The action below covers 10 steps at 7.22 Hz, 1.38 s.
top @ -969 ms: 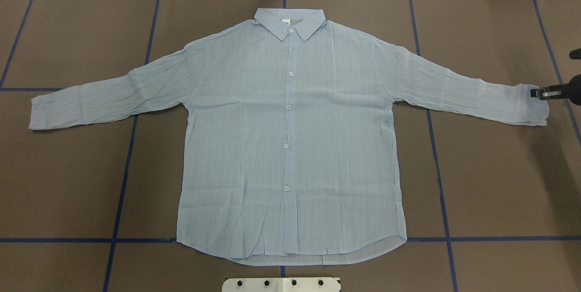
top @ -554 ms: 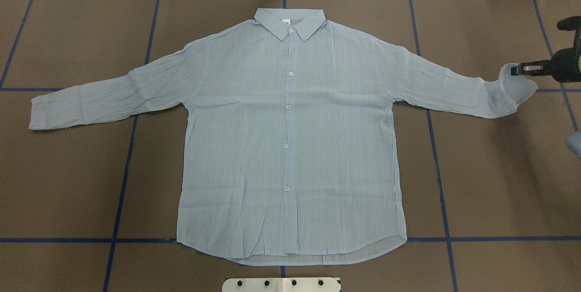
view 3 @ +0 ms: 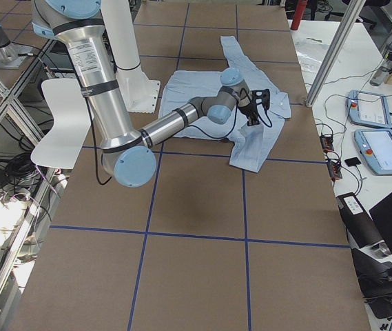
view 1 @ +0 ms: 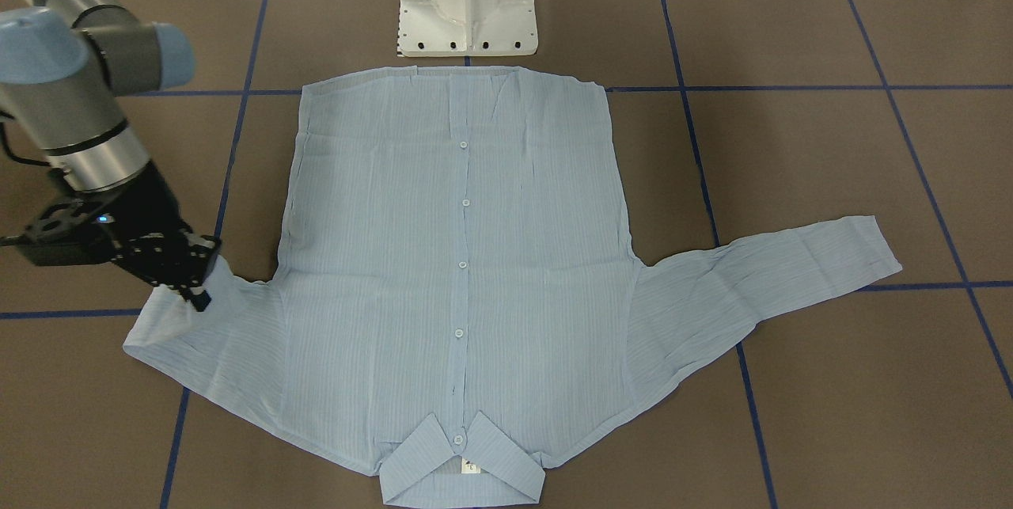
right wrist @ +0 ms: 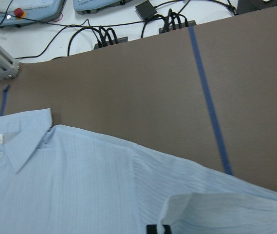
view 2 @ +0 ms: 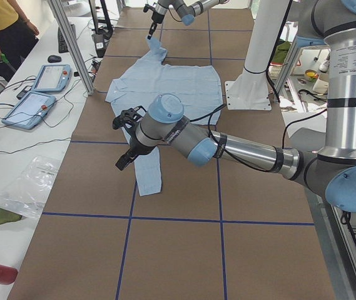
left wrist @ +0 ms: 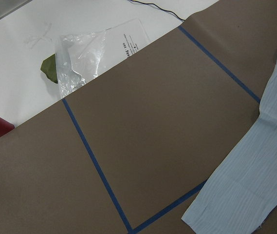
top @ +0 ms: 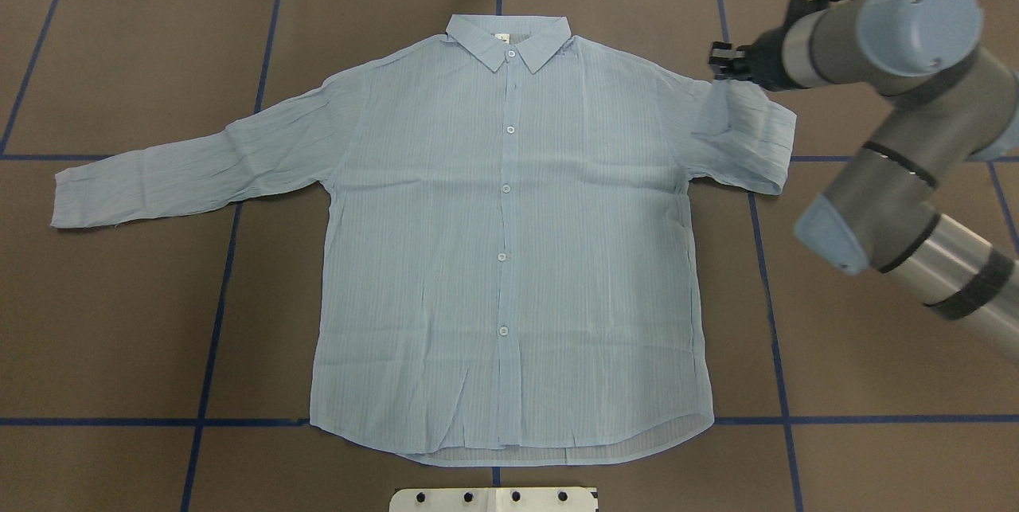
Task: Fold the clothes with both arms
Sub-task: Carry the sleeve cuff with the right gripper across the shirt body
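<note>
The pale-blue striped shirt (top: 509, 257) lies flat and face up on the brown table, collar at the far side. My right gripper (top: 720, 62) is shut on the cuff of the shirt's right sleeve (top: 744, 138). It holds the cuff lifted over the shoulder, so the sleeve is doubled back on itself. In the front-facing view the same gripper (view 1: 194, 287) pinches the raised cuff. The other sleeve (top: 191, 170) lies stretched out flat. My left gripper (view 2: 121, 164) hovers above that sleeve and shows only in the exterior left view, so I cannot tell whether it is open or shut.
The white pedestal base (view 1: 467, 2) stands at the shirt's hem side. Blue tape lines (top: 215, 321) grid the table cover. A plastic bag (left wrist: 80, 53) lies off the table's left end. Teach pendants (view 2: 40, 87) and a person (view 2: 2, 25) are at the operators' side.
My right gripper has lifted the cuff off the table and carried it inward from the far right toward the shoulder, folding the sleeve over. The right arm has swung into the overhead view.
</note>
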Motion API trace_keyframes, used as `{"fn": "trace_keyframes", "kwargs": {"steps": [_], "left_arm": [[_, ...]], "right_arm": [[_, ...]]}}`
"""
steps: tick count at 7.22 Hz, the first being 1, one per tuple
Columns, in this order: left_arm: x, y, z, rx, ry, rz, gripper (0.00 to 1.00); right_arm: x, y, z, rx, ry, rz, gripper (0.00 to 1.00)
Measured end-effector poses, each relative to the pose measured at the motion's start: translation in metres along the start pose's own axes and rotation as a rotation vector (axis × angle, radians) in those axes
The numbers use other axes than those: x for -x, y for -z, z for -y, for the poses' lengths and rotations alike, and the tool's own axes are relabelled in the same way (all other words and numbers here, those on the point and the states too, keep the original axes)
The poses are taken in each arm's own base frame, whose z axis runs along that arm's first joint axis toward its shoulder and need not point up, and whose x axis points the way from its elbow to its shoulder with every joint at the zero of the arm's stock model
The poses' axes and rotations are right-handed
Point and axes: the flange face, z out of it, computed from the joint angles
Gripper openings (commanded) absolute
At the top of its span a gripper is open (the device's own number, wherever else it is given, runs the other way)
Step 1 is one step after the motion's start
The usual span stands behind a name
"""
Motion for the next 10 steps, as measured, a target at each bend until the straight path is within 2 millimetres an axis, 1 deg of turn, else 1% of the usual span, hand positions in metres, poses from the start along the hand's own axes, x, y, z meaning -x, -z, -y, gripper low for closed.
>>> {"fn": "trace_keyframes", "kwargs": {"steps": [1,2,3,4,5,6,7,8,9,10], "left_arm": [[0.0,0.0,0.0,0.001,0.003,0.0,1.0],[0.001,-0.001,-0.001,0.003,0.006,0.001,1.0],[0.001,-0.001,-0.001,0.004,0.008,0.003,1.0],[0.002,-0.002,-0.002,0.005,0.009,0.003,1.0],[0.002,-0.002,-0.002,0.006,0.011,0.004,1.0],[0.003,-0.003,-0.003,0.008,0.013,0.005,1.0],[0.004,-0.004,-0.004,0.01,0.015,0.004,1.0],[0.004,-0.004,-0.004,0.011,0.016,0.004,1.0],[0.004,-0.005,-0.004,0.012,0.017,0.004,1.0],[0.004,-0.005,-0.004,0.012,0.017,0.004,1.0]], "right_arm": [[0.073,0.002,-0.019,-0.023,-0.026,-0.014,0.0],[0.134,0.006,-0.04,-0.061,-0.027,-0.004,0.0],[0.186,0.005,-0.061,-0.111,-0.008,0.01,0.0],[0.231,0.003,-0.079,-0.139,0.011,0.024,0.0],[0.268,-0.002,-0.098,-0.142,0.029,0.031,0.0],[0.296,-0.011,-0.117,-0.14,0.047,0.023,0.65],[0.32,-0.021,-0.13,-0.137,0.06,0.008,1.0],[0.342,-0.034,-0.138,-0.13,0.071,-0.018,1.0],[0.359,-0.046,-0.144,-0.123,0.08,-0.045,1.0],[0.369,-0.051,-0.145,-0.119,0.084,-0.057,1.0]]}}
